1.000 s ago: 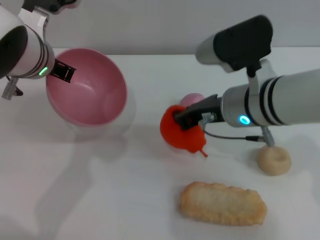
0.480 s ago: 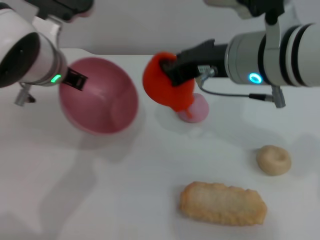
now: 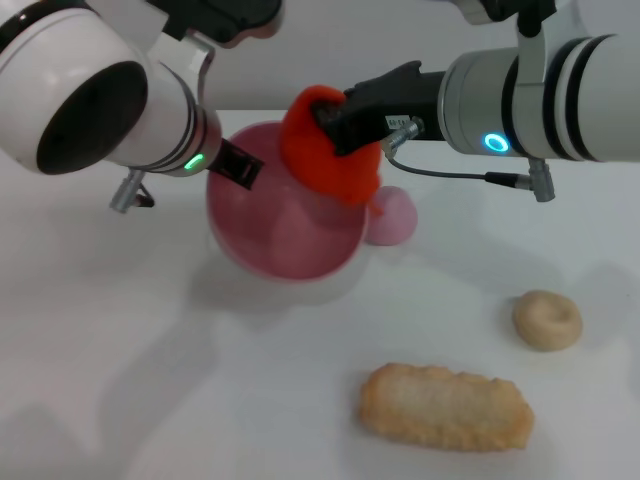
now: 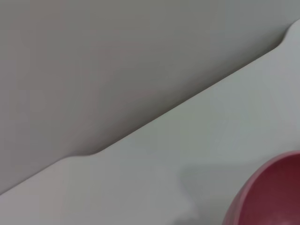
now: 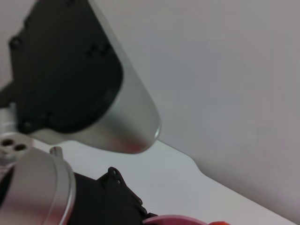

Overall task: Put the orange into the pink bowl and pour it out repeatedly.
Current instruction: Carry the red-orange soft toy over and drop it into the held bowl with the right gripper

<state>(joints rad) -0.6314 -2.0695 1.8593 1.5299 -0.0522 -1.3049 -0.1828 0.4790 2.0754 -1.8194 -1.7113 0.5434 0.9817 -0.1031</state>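
The pink bowl is held up off the white table at its left rim by my left gripper, which is shut on it; the bowl tilts toward the right. My right gripper is shut on the red-orange orange and holds it over the bowl's right rim. A slice of the bowl's rim shows in the left wrist view. In the right wrist view the left arm's wrist fills the left part of the picture, with a sliver of the bowl's rim and the orange at the edge.
A small pale-pink dome sits on the table just right of the bowl. A beige round bun lies at the right. A long crusty bread lies at the front. The table's far edge meets a grey wall.
The left gripper has carried the bowl to the right, toward the middle. The right gripper lifted the orange off the table and now holds it over the bowl's rim.
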